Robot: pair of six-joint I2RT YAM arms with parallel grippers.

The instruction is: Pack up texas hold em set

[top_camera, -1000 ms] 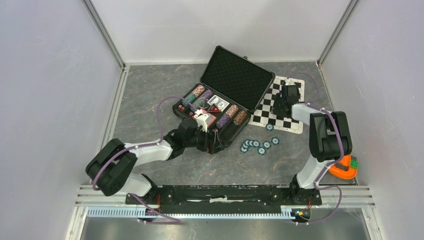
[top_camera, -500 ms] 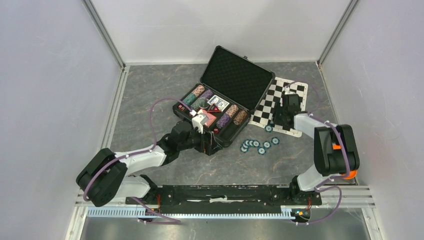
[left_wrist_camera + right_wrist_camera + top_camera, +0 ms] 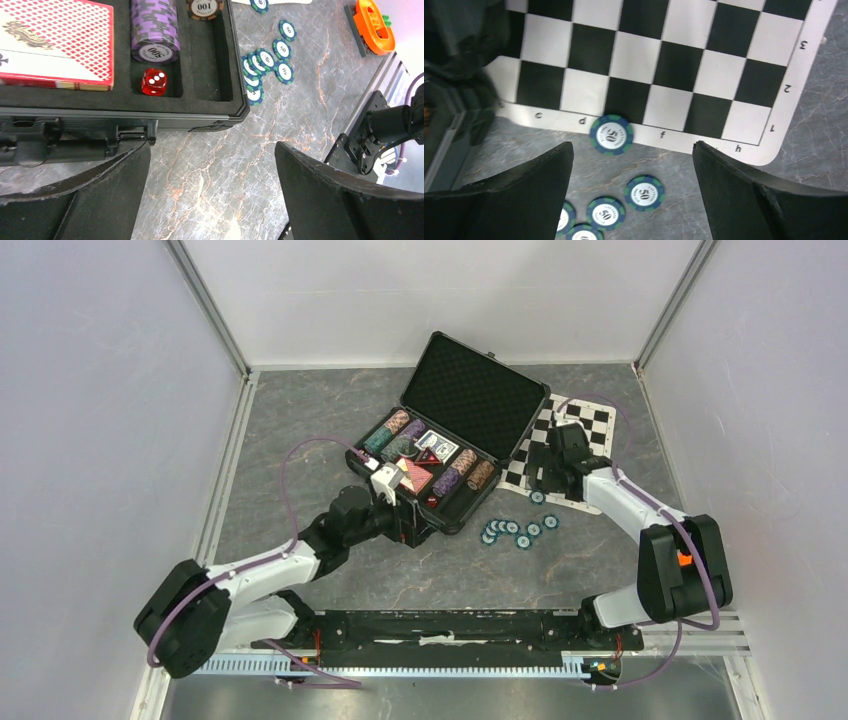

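The black case lies open at the centre of the table, its lid propped up toward 1 o'clock. Its foam tray holds purple chips, brown chips, a red deck, a blue deck and a red die. In the left wrist view the die sits just at 6 o'clock of the purple stack. The left gripper hangs over the case's near edge, jaws spread wide and holding nothing. Loose teal chips lie on the table at 4 o'clock from the case. A single teal chip overlaps the border of the chequered mat, which lies at 3 o'clock from the case. The right gripper hovers above that chip, jaws wide apart and empty
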